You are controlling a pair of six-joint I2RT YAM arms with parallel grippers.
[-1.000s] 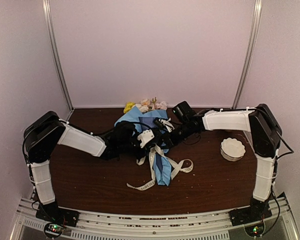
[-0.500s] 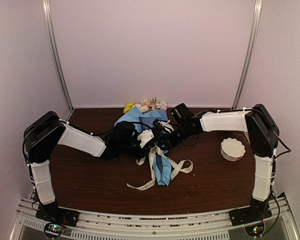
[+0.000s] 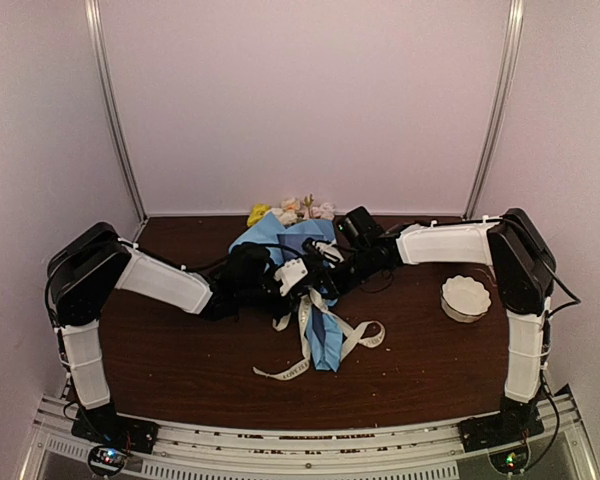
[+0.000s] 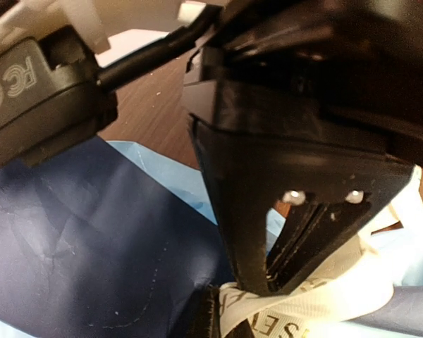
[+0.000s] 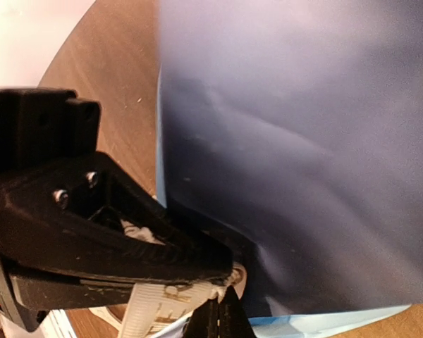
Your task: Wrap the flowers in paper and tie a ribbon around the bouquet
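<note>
Edging leftward, the right gripper [image 5: 224, 285] snaps together on the ribbon [image 4: 317, 306] over the bouquet [image 3: 280, 238]; the left gripper [image 4: 278, 278] sits clamped on the same ribbon.

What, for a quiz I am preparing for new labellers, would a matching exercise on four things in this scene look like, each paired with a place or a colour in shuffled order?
Things:
1. flowers
2. ribbon
3. bowl
4. paper

Descriptions:
A. white and scalloped, on the right side of the table
B. yellow, pink and white, at the table's far edge
C. light blue on one face, navy on the other
D. cream with dark lettering, loose ends trailing towards the near edge

Pairs: 1-B, 2-D, 3-A, 4-C
</note>
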